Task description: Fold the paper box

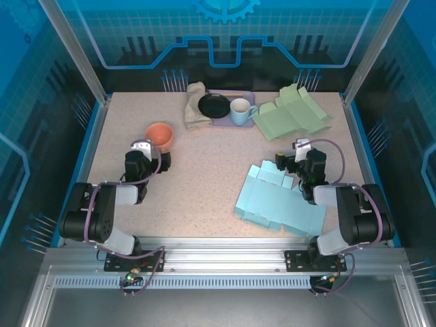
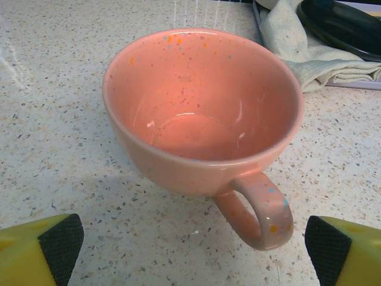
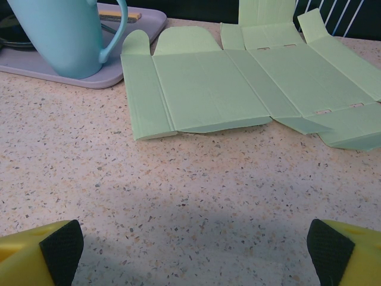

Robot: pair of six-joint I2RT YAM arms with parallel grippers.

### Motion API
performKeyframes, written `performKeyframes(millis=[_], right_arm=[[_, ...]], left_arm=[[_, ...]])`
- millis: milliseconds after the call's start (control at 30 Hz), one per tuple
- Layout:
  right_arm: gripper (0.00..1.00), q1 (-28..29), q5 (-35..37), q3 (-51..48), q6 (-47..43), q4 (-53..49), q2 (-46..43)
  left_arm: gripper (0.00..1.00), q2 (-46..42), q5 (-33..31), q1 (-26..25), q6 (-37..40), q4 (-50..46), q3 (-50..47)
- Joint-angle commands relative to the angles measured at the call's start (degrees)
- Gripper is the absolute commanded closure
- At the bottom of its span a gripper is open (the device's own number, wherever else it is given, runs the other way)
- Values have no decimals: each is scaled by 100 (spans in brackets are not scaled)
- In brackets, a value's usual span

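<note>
A flat light-blue paper box blank (image 1: 276,203) lies unfolded on the table at the front right, partly under my right arm. A second flat blank, pale green (image 1: 291,114) (image 3: 250,80), lies at the back right. My right gripper (image 1: 300,151) (image 3: 193,250) hovers low over bare tabletop between the two blanks, open and holding nothing, facing the green blank. On the left, my other gripper (image 1: 144,151) (image 2: 193,250) is open too, just in front of an orange speckled mug (image 1: 160,136) (image 2: 202,113) whose handle points toward it.
A lilac tray (image 1: 246,97) (image 3: 128,30) at the back middle carries a black dish (image 1: 214,105) and a light-blue mug (image 1: 240,111) (image 3: 68,33). A beige cloth (image 1: 195,105) (image 2: 297,42) lies at the tray's left. The table's middle is bare speckled surface.
</note>
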Motion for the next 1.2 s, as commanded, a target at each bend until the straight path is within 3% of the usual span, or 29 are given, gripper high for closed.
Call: performKeyframes(millis=[0, 100, 200, 267, 467, 600, 767, 933, 1067, 1167], right_arm=[[0, 4, 30, 146, -46, -32, 77], [0, 12, 48, 151, -50, -35, 77], [0, 145, 144, 205, -181, -239, -73], [0, 285, 569, 262, -167, -727, -445], [0, 1138, 1556, 1265, 501, -3733, -1820], [0, 1743, 1962, 2034, 1611, -5941, -2152], [0, 2979, 2401, 2201, 2637, -7381, -2264], [0, 3537, 2352, 1702, 3313, -7514, -2313], [0, 3596, 1878, 1127, 3539, -6981, -2269], [0, 3650, 1843, 888, 3613, -6704, -2014]], left_arm=[[1, -19, 154, 19, -17, 47, 90], [1, -172, -13, -126, 98, -329, 251], [1, -862, -1219, -590, -13, -1958, 852], [1, -1426, -1638, -673, -499, -2240, 794], [1, -2795, -1210, -680, -2082, -3490, 1003], [1, -3445, -1108, -797, -2952, -4416, 1034], [1, -4247, -1234, -1355, -3644, -5361, 1044], [1, -4548, -915, -2277, -4365, -5270, 735], [1, -4247, -1615, -3225, -4222, -5526, 967], [1, -3941, -1794, -3542, -4207, -5715, 1071]])
